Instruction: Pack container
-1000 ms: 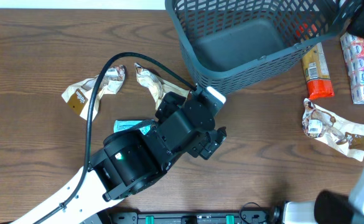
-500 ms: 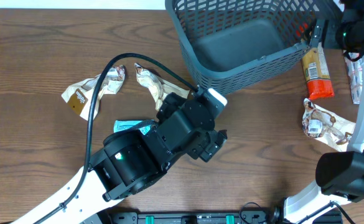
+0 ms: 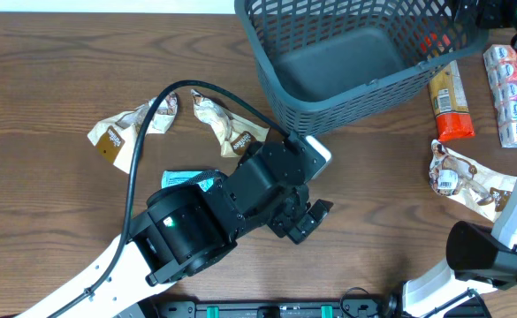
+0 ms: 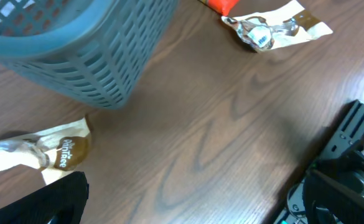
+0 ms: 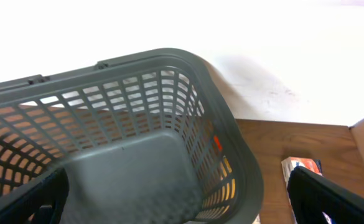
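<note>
The left gripper (image 3: 315,215), jaws spread and empty, has eased back from the container (image 3: 355,99) at the table's (image 3: 399,230) far edge while the right gripper (image 5: 175,208), also spread, has swung above its bare floor, so packing hasn't begun.

We look down on a dark brown wood-grain table (image 3: 399,256) that fills the overhead view, with a thin white strip (image 3: 108,5) along its edge at 12 o'clock. From the right wrist view, a plain white wall (image 5: 169,25) rises behind it. The light is soft and even.
</note>
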You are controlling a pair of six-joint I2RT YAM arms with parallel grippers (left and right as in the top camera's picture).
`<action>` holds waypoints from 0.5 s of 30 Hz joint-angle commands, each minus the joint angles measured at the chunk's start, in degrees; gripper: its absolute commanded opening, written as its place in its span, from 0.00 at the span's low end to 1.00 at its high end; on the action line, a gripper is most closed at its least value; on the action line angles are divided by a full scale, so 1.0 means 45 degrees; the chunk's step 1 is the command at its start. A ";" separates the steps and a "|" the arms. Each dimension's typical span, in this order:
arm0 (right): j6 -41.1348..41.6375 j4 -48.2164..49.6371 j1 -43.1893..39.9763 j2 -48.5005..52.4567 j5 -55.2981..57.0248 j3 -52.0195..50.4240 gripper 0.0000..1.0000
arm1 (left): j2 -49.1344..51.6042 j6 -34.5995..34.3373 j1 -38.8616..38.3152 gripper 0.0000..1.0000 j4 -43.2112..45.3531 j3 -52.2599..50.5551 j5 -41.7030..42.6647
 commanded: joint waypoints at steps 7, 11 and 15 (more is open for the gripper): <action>0.0646 0.0719 0.0078 0.0447 -0.0568 0.0136 0.89 | -0.0078 0.0121 0.0053 0.99 -0.0034 0.0209 0.1010; 0.1103 0.1486 0.0078 0.0447 -0.0593 0.0136 0.12 | -0.0078 0.0126 0.0053 0.20 0.0000 0.0209 0.1049; 0.2312 0.1928 0.0078 0.0520 -0.0593 0.0131 0.01 | -0.0078 0.0121 0.0053 0.06 0.0214 0.0209 0.0554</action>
